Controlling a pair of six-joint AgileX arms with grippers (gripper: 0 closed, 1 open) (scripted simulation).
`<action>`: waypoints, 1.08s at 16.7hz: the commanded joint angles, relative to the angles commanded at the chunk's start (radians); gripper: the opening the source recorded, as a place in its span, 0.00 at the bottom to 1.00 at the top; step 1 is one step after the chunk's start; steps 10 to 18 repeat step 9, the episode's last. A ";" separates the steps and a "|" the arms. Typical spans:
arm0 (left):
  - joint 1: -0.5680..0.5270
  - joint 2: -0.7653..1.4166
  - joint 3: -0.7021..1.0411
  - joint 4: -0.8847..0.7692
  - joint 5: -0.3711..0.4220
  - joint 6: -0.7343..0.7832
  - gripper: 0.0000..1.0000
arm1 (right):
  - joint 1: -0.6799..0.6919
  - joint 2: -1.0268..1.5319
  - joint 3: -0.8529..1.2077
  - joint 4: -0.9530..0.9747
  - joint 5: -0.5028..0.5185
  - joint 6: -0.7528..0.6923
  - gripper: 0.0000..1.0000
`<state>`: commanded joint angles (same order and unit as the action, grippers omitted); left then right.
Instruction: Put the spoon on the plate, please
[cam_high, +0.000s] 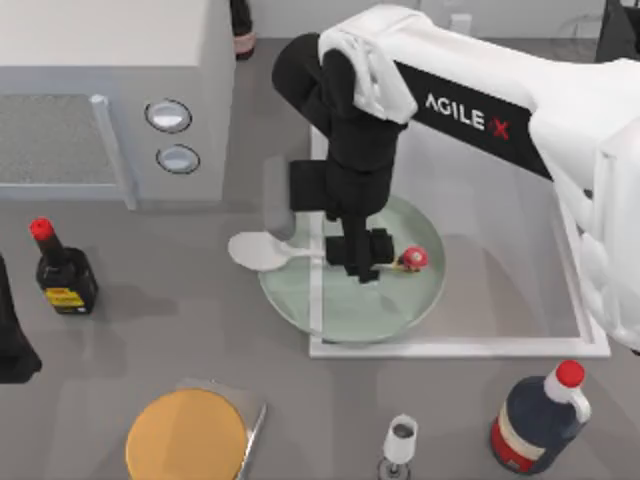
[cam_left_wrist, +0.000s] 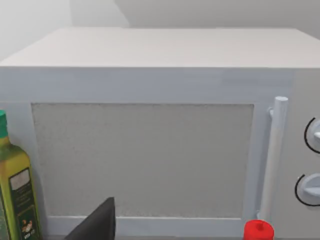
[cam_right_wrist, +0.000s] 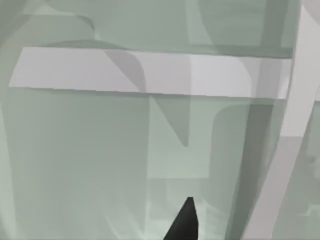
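Top view: right gripper (cam_high: 360, 262) low over plate (cam_high: 420, 305), set across slim handle of spoon (cam_high: 262, 251) partway along its length; fingers appear clamped on that handle, though the black wrist body covers the contact itself

Spoon: long axis running left to right; broad white bowl at left end, overhanging plate's left rim and sitting above bare tabletop; red-and-yellow knob (cam_high: 413, 258) at right end, emerging just right of the fingers and lying over plate's interior; whether spoon rests on the rim or hangs clear of it, cannot tell

Plate: pale green, glassy, round, lying on white-bordered mat (cam_high: 450, 347) at table centre, its left edge reaching past mat's left border

Key relation: spoon bowl left of plate's rim, plate centre about directly beneath the fingers; judged need, a short carry to the right along spoon's own axis to bring bowl inside the rim before release

Right arm plainly the nearer, already at the spoon; left gripper (cam_high: 14, 352) parked at far left table edge, well apart, fingers' state cannot tell

Left wrist view: microwave (cam_left_wrist: 150, 145) front, green-capped oil bottle (cam_left_wrist: 14, 190) beside it

Right wrist view: pale green plate surface close below, dark fingertip (cam_right_wrist: 184, 220) at frame bottom
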<state>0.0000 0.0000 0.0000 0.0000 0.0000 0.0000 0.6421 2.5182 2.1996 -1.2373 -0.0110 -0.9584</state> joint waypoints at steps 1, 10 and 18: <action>0.000 0.000 0.000 0.000 0.000 0.000 1.00 | 0.000 0.000 0.000 0.000 0.000 0.000 0.83; 0.000 0.000 0.000 0.000 0.000 0.000 1.00 | 0.000 0.000 0.000 0.000 0.000 0.000 1.00; 0.000 0.000 0.000 0.000 0.000 0.000 1.00 | 0.000 0.000 0.000 0.000 0.000 0.000 1.00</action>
